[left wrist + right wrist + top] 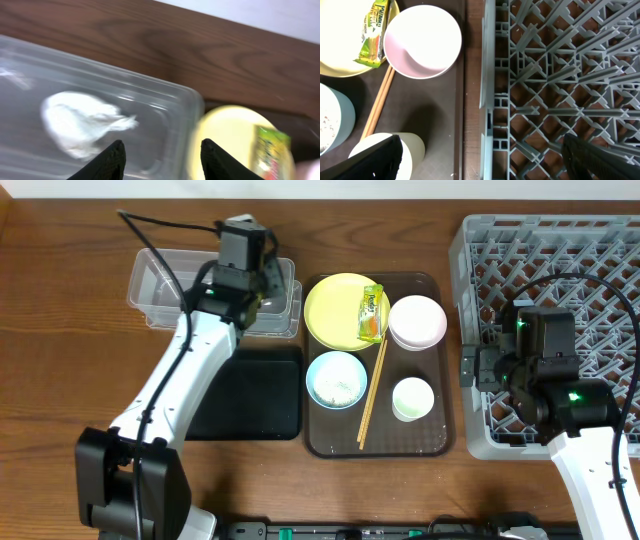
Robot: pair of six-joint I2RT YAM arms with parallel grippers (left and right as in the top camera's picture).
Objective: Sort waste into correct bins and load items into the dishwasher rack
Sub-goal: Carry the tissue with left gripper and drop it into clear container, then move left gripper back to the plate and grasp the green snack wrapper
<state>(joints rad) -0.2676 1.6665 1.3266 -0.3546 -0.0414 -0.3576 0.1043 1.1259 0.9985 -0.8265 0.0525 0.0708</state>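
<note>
My left gripper is open and empty above the right end of the clear tub. The crumpled white paper wad lies inside the tub. My right gripper is open and empty, straddling the left wall of the grey rack. On the brown tray sit the yellow plate with the snack wrapper, the pink bowl, the blue bowl holding rice scraps, the white cup and the chopsticks.
The black tray lies in front of the clear tub, partly under my left arm. The rack fills the right side of the table. The brown wooden table shows at the left.
</note>
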